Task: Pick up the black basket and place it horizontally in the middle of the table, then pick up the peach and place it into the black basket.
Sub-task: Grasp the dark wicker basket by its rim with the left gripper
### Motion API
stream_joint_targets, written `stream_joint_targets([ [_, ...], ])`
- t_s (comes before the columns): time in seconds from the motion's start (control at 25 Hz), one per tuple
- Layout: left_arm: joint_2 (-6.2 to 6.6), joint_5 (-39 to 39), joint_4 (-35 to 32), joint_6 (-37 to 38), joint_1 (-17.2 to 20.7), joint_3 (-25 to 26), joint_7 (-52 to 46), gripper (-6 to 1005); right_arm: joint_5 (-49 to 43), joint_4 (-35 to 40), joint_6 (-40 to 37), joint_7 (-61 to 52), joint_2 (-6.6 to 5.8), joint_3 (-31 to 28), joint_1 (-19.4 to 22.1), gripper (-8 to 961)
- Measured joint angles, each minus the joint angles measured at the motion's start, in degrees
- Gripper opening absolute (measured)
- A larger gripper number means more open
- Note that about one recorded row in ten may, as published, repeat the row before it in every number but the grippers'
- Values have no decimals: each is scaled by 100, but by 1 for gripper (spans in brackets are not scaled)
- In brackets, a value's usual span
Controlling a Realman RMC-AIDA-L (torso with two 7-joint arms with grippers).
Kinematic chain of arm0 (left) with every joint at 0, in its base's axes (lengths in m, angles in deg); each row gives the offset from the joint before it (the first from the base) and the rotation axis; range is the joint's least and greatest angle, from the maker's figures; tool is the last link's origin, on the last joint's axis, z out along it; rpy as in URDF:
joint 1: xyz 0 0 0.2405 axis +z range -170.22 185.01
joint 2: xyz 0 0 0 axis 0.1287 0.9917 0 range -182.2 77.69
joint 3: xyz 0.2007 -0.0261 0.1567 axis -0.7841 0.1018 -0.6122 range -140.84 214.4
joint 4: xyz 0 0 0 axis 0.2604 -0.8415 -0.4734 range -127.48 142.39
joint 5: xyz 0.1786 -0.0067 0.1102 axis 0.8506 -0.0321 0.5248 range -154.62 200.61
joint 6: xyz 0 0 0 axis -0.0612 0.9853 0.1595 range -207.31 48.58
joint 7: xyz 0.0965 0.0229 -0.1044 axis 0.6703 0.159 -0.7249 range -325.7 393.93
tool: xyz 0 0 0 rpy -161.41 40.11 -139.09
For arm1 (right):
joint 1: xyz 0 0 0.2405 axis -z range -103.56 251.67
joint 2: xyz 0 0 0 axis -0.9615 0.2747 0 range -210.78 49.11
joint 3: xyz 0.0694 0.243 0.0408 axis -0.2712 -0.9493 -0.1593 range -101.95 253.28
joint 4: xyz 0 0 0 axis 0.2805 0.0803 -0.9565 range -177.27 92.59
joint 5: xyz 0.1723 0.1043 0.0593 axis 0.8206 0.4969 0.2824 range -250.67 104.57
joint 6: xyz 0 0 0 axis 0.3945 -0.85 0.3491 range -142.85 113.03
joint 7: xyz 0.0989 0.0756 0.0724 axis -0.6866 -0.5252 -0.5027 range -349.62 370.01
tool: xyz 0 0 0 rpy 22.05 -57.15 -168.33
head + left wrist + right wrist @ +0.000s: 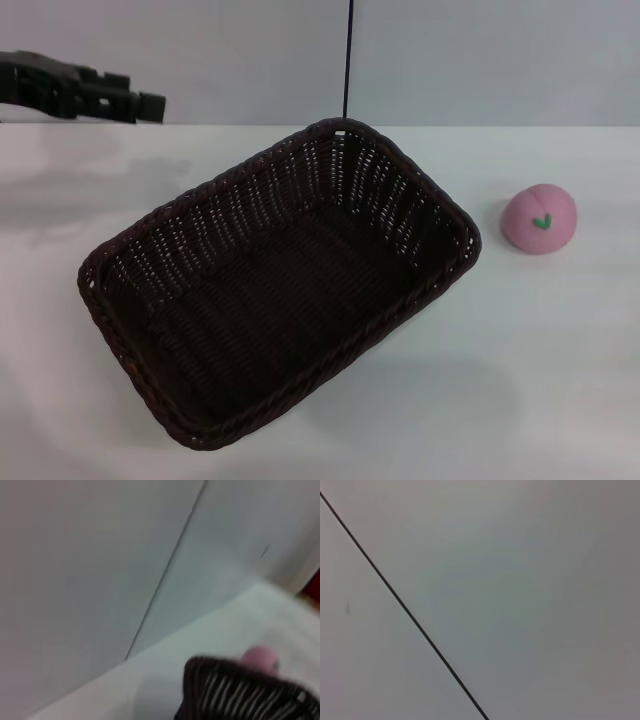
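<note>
The black basket (280,290) sits skewed near the middle of the tabletop (560,380), one corner pointing to the far edge, another to the near left corner. The peach (539,219) lies apart from it, toward the right edge. The left pincer (150,105) hangs off by the far left corner, touching nothing; I cannot tell whether it is apart or together. The right pincer is out of sight. If the basket gets turned square, a swinging corner could knock the peach rolling. A grip on the braided rim might also tip it.
</note>
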Motion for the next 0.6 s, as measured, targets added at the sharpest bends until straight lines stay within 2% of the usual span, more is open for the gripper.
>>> stream_joint_targets([
  [0.04,0,0,0,0,0,0,0,805,0,0,0,0,0,0,0,459],
  [0.08,-117,391,-166,14,-112,-89,-45,804,0,-15,2,9,0,-2,0,459],
  [0.12,-117,391,-166,14,-112,-89,-45,781,0,-15,2,9,0,-2,0,459],
  [0.2,-286,896,-324,18,-258,-217,-89,735,0,-19,8,12,0,-23,4,459],
  [0.24,-286,896,-324,18,-258,-217,-89,712,0,-19,8,12,0,-23,4,459],
  [0.28,-394,1173,-390,12,-333,-323,-96,689,-1,-19,9,12,0,-51,8,459],
  [0.36,-440,1297,-418,-1,-363,-369,-99,689,-1,-20,10,13,0,-69,10,459],
  [0.4,-542,1551,-447,-20,-425,-434,-104,690,-1,-20,12,17,0,-78,10,459],
  [0.44,-542,1551,-447,-20,-425,-434,-104,690,-1,-20,12,17,0,-78,10,459],
  [0.48,-658,1825,-498,-65,-478,-465,-106,690,-1,-19,13,18,0,-80,10,459],
  [0.52,-658,1825,-498,-65,-478,-465,-106,695,-1,-20,15,18,0,-80,10,459],
  [0.6,-791,2064,-591,-165,-501,-551,-106,706,-1,-20,61,19,0,-79,5,459],
])
